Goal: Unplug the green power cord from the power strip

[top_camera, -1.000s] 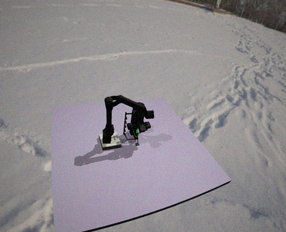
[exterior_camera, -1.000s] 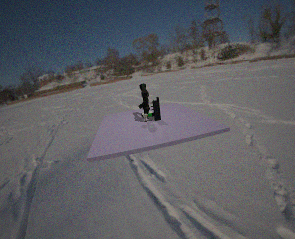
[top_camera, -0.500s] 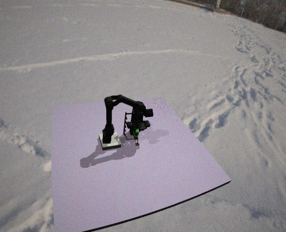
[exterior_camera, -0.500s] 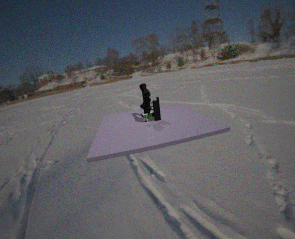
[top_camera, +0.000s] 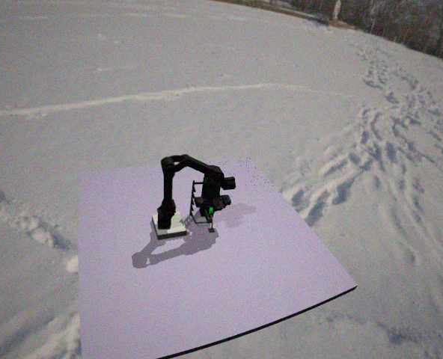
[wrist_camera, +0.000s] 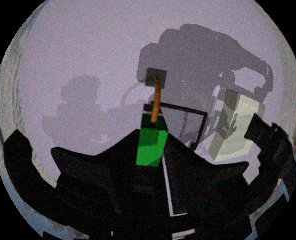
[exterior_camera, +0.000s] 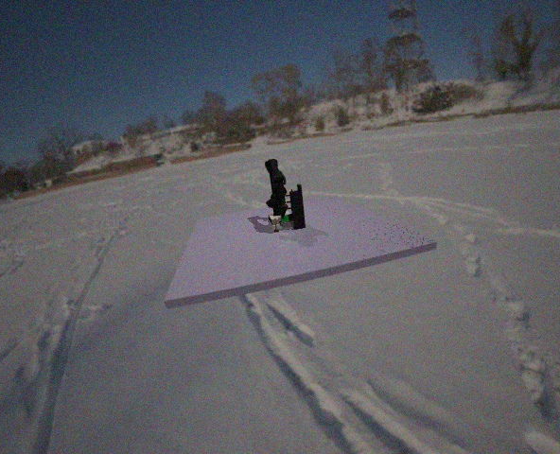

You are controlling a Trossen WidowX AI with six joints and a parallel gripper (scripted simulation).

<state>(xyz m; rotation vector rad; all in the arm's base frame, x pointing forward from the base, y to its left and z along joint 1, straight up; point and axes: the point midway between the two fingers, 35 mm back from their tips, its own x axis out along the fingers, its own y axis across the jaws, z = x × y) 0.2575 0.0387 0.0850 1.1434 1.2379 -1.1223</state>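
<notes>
The green plug sits between the fingertips of my gripper, which is shut on it. An orange cord runs from the plug to a small dark block on the table. The black power strip stands upright beside the arm in the exterior view, with the green plug low at its left. It shows as a thin toothed outline in the other views. The plug's prongs are hidden, so I cannot tell whether they are in a socket.
The arm's pale base plate lies on the lilac table, to the left of the strip in the top view. The upright strip stands close to the gripper. Shadows of the arm fall across the table.
</notes>
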